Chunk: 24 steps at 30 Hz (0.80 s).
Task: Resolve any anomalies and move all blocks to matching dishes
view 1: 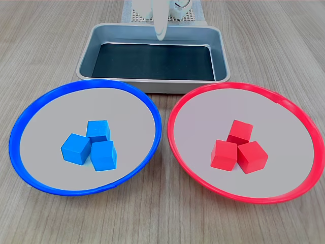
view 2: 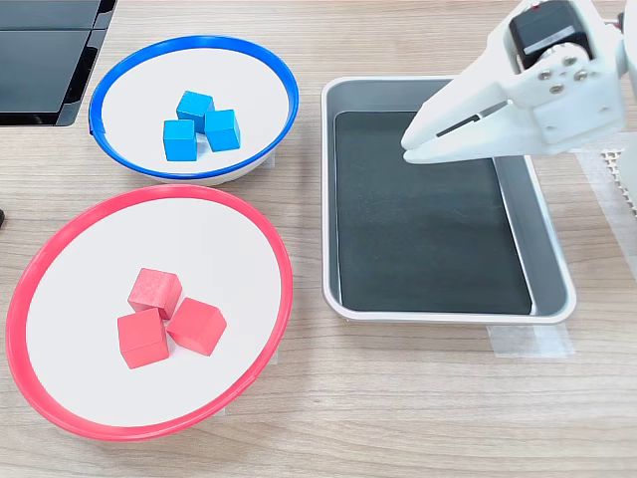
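Three blue blocks (view 1: 90,145) (view 2: 199,124) lie clustered inside the blue-rimmed dish (view 1: 86,84) (view 2: 199,40). Three red blocks (view 1: 238,147) (view 2: 164,319) lie clustered inside the red-rimmed dish (view 1: 244,86) (view 2: 149,191). My white gripper (view 2: 408,149) (view 1: 161,31) hangs over the silver tray, its jaws together and holding nothing. It is well apart from both dishes. In the first exterior view only its lower tip shows at the top edge.
The rectangular silver tray (view 1: 152,85) (view 2: 448,314) with a black bottom holds nothing. A black flat device (view 2: 40,60) lies at the second exterior view's top left. The arm's white base (view 1: 188,15) stands behind the tray. Clear tape (view 2: 532,341) sits by the tray's corner.
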Available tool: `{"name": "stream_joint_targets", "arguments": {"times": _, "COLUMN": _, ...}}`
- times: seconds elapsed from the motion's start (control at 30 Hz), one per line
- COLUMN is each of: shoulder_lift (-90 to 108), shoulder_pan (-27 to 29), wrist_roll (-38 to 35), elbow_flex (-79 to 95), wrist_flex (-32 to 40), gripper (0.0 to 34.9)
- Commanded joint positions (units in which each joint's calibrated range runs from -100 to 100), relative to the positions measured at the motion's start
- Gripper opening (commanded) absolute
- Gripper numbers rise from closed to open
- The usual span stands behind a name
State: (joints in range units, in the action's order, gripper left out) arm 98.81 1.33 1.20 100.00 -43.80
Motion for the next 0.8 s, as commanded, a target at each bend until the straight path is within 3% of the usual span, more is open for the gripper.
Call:
{"name": "stream_joint_targets", "arguments": {"times": 0.0, "shoulder_lift": 0.26, "shoulder_pan": -1.09, "wrist_roll": 2.05, "elbow_flex": 0.00, "wrist_flex": -3.12, "gripper": 0.0}}
{"name": "stream_joint_targets", "arguments": {"times": 0.13, "shoulder_lift": 0.26, "shoulder_pan": -3.07, "wrist_roll": 2.74, "elbow_flex": 0.00, "wrist_flex": -3.45, "gripper": 0.0}}
{"name": "stream_joint_targets", "arguments": {"times": 0.77, "shoulder_lift": 0.26, "shoulder_pan": -1.94, "wrist_roll": 3.22, "elbow_flex": 0.00, "wrist_flex": -3.70, "gripper": 0.3}}
